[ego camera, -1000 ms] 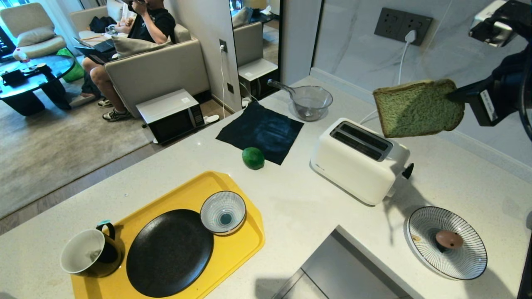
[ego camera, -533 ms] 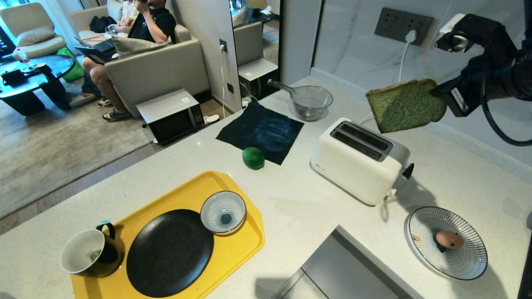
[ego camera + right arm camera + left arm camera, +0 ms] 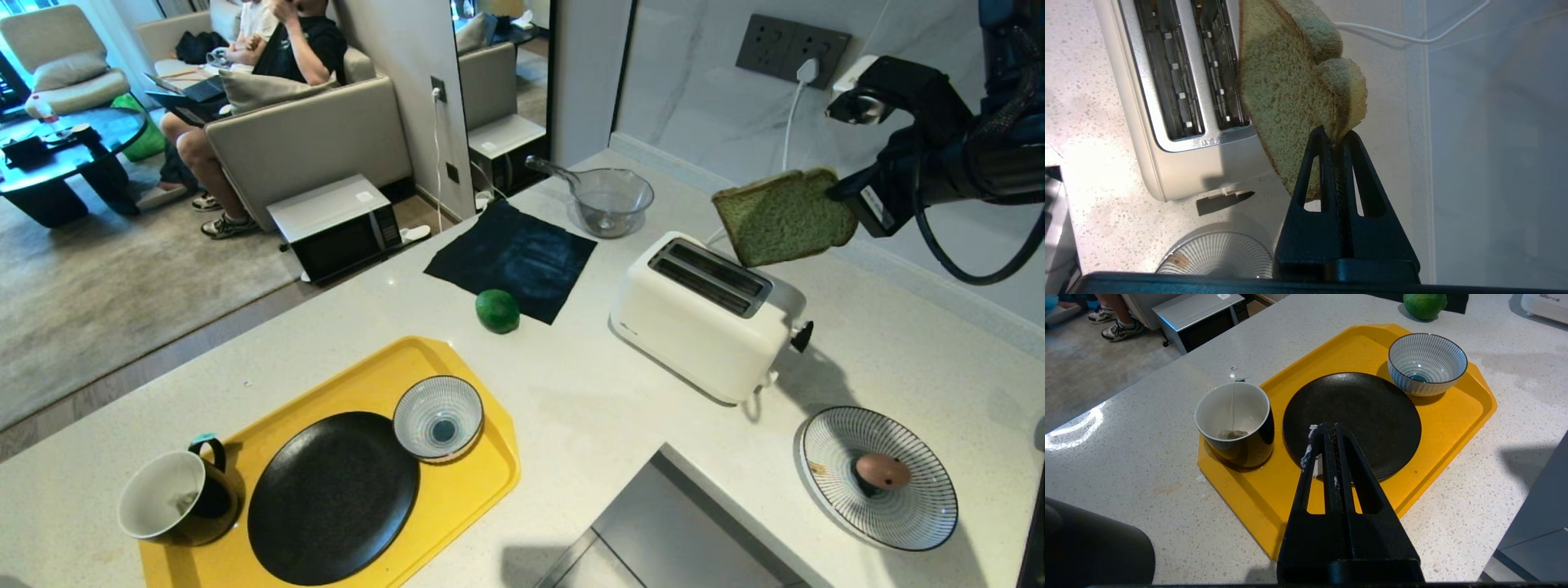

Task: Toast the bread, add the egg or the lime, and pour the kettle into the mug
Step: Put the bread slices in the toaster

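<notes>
My right gripper point(image 3: 845, 196) point(image 3: 1336, 136) is shut on a corner of the pale green bread point(image 3: 782, 217) point(image 3: 1290, 94). The slice hangs upright in the air, just above and behind the far slot of the white toaster point(image 3: 706, 314) point(image 3: 1180, 81). The egg point(image 3: 882, 471) lies in a striped plate point(image 3: 922, 523) at the front right. The lime point(image 3: 498, 311) point(image 3: 1424, 304) rests on the counter by a dark cloth. The black mug point(image 3: 175, 498) point(image 3: 1235, 422) stands on the yellow tray point(image 3: 482, 490) point(image 3: 1453, 428). My left gripper point(image 3: 1327, 430) is shut and empty above the tray's black plate. The kettle is only partly in view.
On the tray sit a black plate point(image 3: 333, 496) and a striped bowl point(image 3: 438, 418). A dark cloth point(image 3: 514, 257) and a clear glass bowl point(image 3: 608, 200) lie behind the lime. The toaster's cord runs to a wall socket point(image 3: 792, 51). A person point(image 3: 269, 57) sits on a sofa beyond.
My right gripper has carried the bread down and to the left, nearer to the toaster's slots. Everything on the counter has stayed put.
</notes>
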Robot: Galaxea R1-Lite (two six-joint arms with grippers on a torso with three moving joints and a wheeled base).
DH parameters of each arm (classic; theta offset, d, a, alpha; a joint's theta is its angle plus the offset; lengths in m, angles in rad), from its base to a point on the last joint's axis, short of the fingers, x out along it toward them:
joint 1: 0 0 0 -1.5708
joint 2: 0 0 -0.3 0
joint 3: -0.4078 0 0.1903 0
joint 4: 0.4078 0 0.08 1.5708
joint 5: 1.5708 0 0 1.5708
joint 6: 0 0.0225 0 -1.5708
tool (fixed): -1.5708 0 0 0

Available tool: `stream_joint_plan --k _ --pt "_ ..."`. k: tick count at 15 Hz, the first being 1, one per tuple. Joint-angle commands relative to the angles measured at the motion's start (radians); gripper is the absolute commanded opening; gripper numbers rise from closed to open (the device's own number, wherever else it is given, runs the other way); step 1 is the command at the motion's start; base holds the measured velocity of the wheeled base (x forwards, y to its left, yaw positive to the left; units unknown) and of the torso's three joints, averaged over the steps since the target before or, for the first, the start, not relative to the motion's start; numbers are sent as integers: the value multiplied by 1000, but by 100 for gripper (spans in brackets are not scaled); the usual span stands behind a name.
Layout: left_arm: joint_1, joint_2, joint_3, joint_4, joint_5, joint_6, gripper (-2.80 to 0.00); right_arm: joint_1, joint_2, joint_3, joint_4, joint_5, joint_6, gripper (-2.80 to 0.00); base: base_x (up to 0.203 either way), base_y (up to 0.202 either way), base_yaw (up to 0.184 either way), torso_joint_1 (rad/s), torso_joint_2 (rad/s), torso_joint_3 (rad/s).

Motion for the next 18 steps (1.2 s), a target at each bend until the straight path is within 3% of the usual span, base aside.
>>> stream_joint_plan --k 1,18 --pt "-1 -1 17 0 1 1 -280 1 4 10 5 0 -3 -280 0 0 0 0 0 0" --pt "-1 -1 17 -2 3 1 -280 -4 110 12 2 -9 -110 -280 0 0 0 0 0 0"
